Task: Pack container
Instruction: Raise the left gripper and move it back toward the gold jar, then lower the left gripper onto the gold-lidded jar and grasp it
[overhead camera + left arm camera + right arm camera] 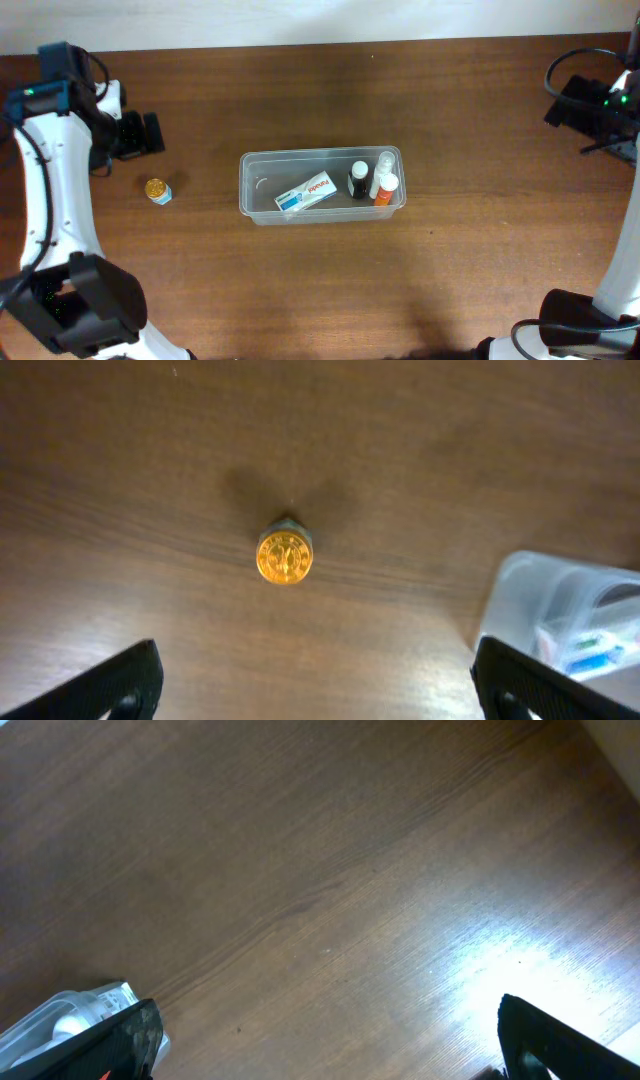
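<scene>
The clear plastic container (262, 176) sits mid-table and holds a white and blue box (307, 192), a black bottle (358, 179), a white bottle (384, 167) and an orange bottle (385, 189). A small gold-capped jar (157, 190) stands on the table to the container's left; it also shows in the left wrist view (285, 555). My left gripper (140, 133) is open and empty, up and left of the jar; its fingers (320, 685) show wide apart. My right gripper (560, 108) is open and empty at the far right, its fingers (330, 1035) spread over bare wood.
The container's corner shows at the right of the left wrist view (560, 615) and at the lower left of the right wrist view (70, 1015). The wooden table's far edge (320, 42) meets a white wall.
</scene>
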Motion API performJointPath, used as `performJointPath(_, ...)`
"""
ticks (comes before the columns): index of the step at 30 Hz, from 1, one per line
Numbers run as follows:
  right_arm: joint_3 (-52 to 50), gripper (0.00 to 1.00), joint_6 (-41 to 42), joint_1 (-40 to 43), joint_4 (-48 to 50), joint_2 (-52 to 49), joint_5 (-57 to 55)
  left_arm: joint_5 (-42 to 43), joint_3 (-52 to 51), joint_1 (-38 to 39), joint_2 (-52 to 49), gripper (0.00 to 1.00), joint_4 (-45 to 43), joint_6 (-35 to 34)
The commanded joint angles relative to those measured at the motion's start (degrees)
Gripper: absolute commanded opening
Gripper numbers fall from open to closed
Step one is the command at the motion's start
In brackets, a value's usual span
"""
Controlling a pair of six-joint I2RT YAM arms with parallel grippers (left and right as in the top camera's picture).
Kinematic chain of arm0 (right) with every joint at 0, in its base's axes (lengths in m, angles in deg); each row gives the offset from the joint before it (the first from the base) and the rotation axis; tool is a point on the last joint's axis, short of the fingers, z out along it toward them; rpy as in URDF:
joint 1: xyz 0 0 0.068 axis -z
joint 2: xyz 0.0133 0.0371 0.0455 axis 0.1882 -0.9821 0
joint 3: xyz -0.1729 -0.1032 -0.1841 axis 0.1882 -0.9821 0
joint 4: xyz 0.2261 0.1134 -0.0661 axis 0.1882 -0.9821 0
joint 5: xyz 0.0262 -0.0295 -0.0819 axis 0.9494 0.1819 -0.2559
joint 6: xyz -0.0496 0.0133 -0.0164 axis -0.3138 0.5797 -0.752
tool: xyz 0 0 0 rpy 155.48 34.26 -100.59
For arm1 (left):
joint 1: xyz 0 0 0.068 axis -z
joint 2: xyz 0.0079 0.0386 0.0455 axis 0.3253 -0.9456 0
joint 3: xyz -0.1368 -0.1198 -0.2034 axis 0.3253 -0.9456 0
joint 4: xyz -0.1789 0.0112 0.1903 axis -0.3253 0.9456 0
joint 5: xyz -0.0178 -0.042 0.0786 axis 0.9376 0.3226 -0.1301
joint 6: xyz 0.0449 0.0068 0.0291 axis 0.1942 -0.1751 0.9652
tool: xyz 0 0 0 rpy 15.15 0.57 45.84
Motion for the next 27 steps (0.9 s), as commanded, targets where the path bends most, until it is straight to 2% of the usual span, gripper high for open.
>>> performJointPath(1,0.4,0.98,0.5,0.2,0.0,-0.2,-0.5,-1.2,-4.3,0.2,-3.2,0.99,-2.3,-3.1)
performJointPath(16,0.4,0.98,0.5,0.2,0.0,-0.2,-0.5,-1.5,-5.2,0.2,-19.3,0.99,-3.9,-3.5)
performJointPath(24,0.4,0.98,0.5,0.2,0.0,-0.2,-0.5,-3.4,-5.2,0.2,-20.9,0.99,-5.3,-3.5)
performJointPath(25,0.4,0.98,0.5,0.2,0.0,-0.2,-0.5,-3.4,-5.2,0.2,-20.9,0.97,-5.5,-3.5)
performJointPath(27,0.4,0.98,0.5,0.2,0.0,-0.2,-0.5,-3.4,-5.2,0.2,-20.9,0.84,-5.7,-3.5)
